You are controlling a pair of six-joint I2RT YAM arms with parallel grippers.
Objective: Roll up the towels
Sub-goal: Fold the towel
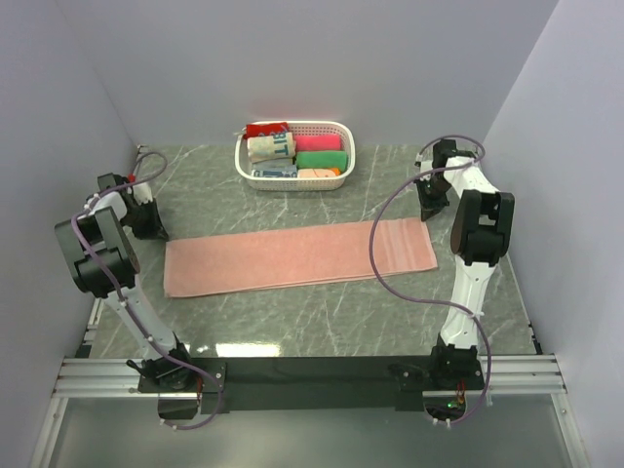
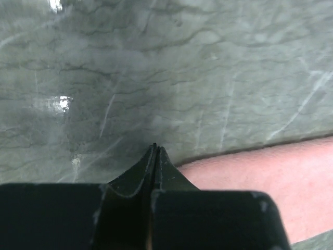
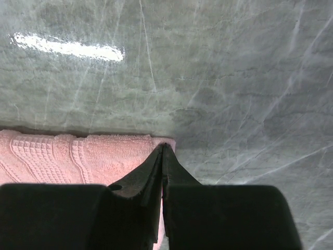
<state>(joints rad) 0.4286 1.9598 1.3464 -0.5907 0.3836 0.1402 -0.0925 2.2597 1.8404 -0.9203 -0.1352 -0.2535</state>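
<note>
One salmon-pink towel (image 1: 297, 255) flat across table (image 1: 292, 327), spread for rolling; left pincer (image 2: 155, 149) at nine o'clock end, right pincer (image 3: 164, 147) at three o'clock, both pressed together.

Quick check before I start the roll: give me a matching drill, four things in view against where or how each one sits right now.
Things:
1. towel
2. basket
3. left gripper
4. right gripper

Places or states:
A. at the far edge of the table, rolled cloths inside
B. shut, tips at the towel's patterned-border corner
C. spread flat across mid-table
D. shut, tips just off the towel's plain end

Pairs: 1-C, 2-A, 3-D, 4-B
</note>
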